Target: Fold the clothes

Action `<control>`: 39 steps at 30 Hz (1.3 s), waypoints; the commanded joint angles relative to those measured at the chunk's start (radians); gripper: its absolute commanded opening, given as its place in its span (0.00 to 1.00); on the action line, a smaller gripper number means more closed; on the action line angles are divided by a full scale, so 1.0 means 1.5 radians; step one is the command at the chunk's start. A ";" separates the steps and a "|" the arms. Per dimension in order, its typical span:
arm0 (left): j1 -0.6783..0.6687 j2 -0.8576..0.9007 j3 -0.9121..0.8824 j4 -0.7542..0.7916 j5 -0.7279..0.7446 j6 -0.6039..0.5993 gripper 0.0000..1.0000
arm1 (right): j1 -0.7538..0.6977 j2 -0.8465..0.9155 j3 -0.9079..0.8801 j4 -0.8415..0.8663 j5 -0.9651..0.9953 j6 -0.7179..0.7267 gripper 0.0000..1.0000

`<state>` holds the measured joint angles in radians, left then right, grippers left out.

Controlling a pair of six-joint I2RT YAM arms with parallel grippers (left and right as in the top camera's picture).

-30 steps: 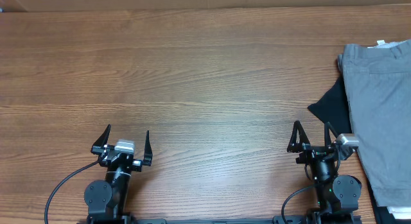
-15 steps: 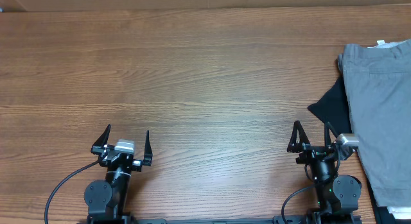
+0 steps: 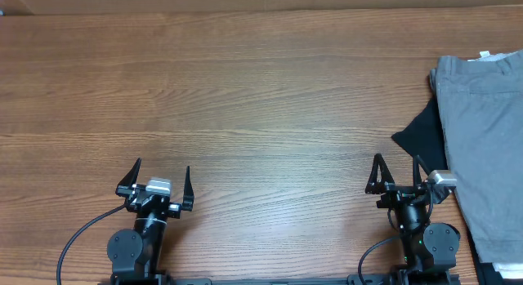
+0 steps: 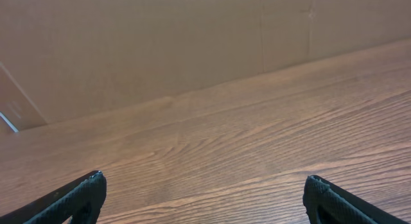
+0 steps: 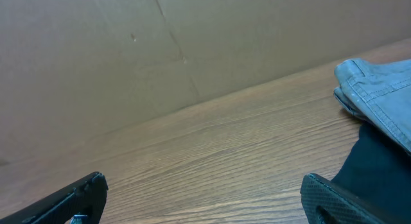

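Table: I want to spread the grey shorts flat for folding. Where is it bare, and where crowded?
Bare: all the table from its left edge to the black garment, beyond the open left gripper and right gripper. Crowded: the right edge, where the grey shorts overlie that garment.

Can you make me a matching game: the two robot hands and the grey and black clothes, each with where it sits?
1 grey shorts
2 black garment
3 left hand
4 right hand

A open, right beside the black garment
B lying on top, far right
C open, over the table, far from both garments
D peeking out from beneath the grey shorts

Pairs: 1-B, 2-D, 3-C, 4-A
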<state>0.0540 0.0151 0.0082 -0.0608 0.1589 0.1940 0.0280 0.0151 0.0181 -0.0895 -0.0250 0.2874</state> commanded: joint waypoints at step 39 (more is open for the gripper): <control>0.004 -0.007 -0.002 -0.002 -0.009 -0.002 1.00 | -0.036 0.568 0.415 0.074 0.071 -0.238 1.00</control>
<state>0.0540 0.0151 0.0082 -0.0612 0.1551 0.1940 0.0109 0.6613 0.4801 0.0921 0.0360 0.1371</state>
